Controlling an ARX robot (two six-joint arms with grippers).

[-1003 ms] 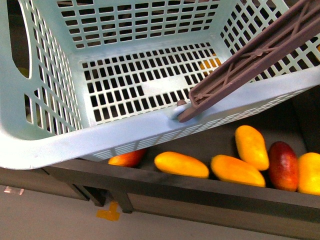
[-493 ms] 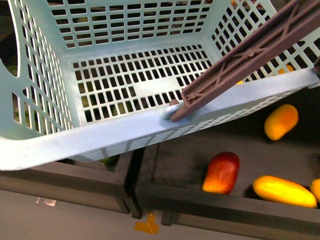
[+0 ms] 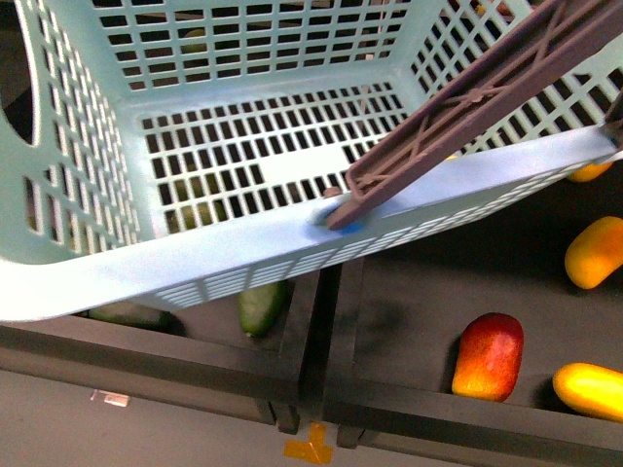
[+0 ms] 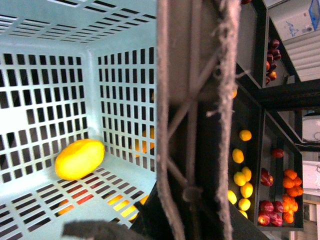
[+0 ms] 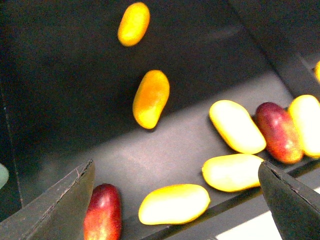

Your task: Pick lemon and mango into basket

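1. Light blue-green slotted plastic shopping basket (image 3: 195,268) is seen hanging tilted above the display, with its grey-brown lattice swing handle (image 3: 467,102) raised. The handle fills the left wrist view, so it is judged to be carried by the left gripper. The jaws' dark tips are shown at the bottom edge of that view, closed on the handle.
2. One small plain yellow oval lemon (image 4: 80,159) is seen inside the basket, lodged where floor meets wall, well below the left jaws. That half of the task is judged done.
3. No mango is seen in the basket, so that half is left. The right gripper (image 5: 175,165) is held wide open and empty above a tray, with nothing between its dark fingers (image 5: 65,205).
4. A smooth yellow oval mango shading to orange (image 5: 151,98) is found loose beyond the open jaws, apart from them. Paler yellow mangoes (image 5: 174,204) are seen nearer, one under the gap, and a red-and-yellow mango (image 5: 106,215) just beside one finger. Which will be taken cannot be told.
5. Dark matte trays with raised rims (image 3: 419,409) form the surface; dark green mangoes (image 3: 261,306) are held in the left one.
6. A grey floor (image 3: 146,438) with an orange mark (image 3: 310,449) is shown below. Further dark shelves of small yellow fruit (image 4: 242,177) are seen in the left wrist view.
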